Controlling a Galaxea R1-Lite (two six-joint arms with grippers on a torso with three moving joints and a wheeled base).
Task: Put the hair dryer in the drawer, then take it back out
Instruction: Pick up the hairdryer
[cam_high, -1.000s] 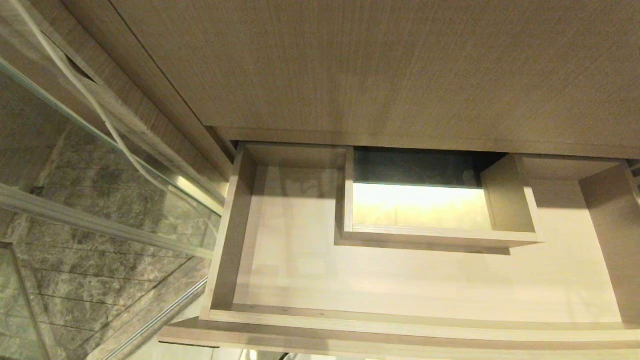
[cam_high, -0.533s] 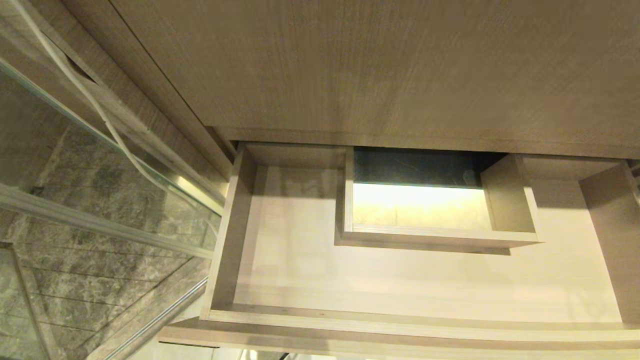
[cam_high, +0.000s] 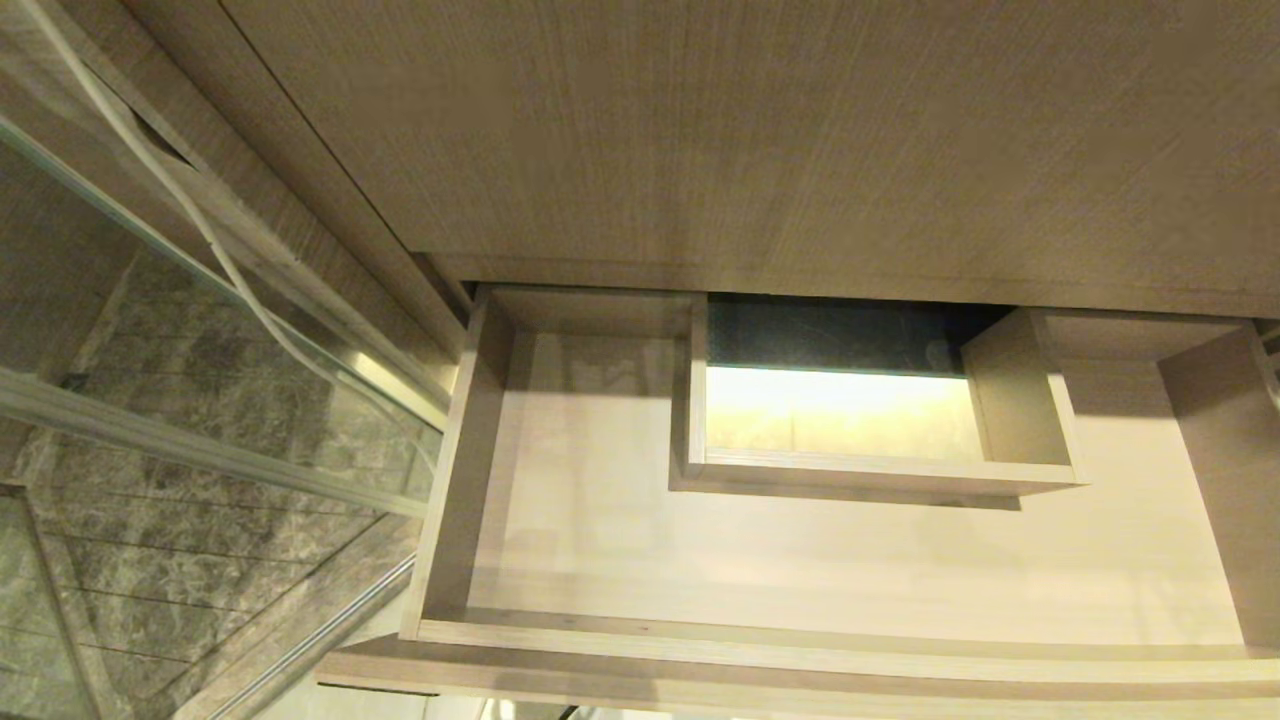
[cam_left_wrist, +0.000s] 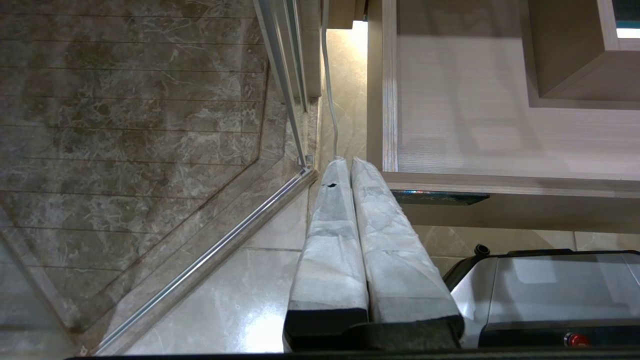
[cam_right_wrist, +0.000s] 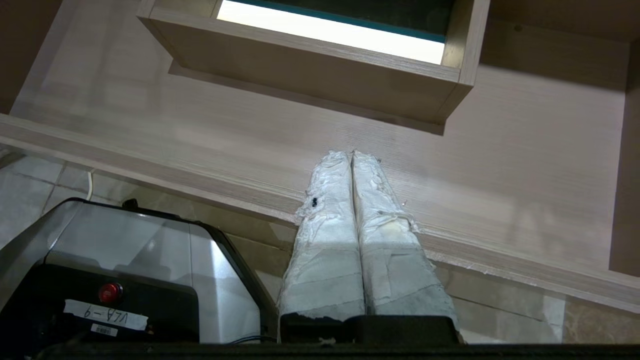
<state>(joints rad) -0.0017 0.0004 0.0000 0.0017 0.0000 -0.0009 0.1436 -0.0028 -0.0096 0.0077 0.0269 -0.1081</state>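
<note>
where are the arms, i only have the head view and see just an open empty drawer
Observer: The left gripper is parked low, beside the drawer's left front corner, fingers pressed together, holding nothing.
Operator: and the right one
Observer: The right gripper sits in front of the drawer's front edge, fingers closed and empty.
Operator: any sign of the hair dryer
Observer: None in either wrist view; they show only bare drawer floor, the boxed cutout and the robot's base over floor tiles.
</note>
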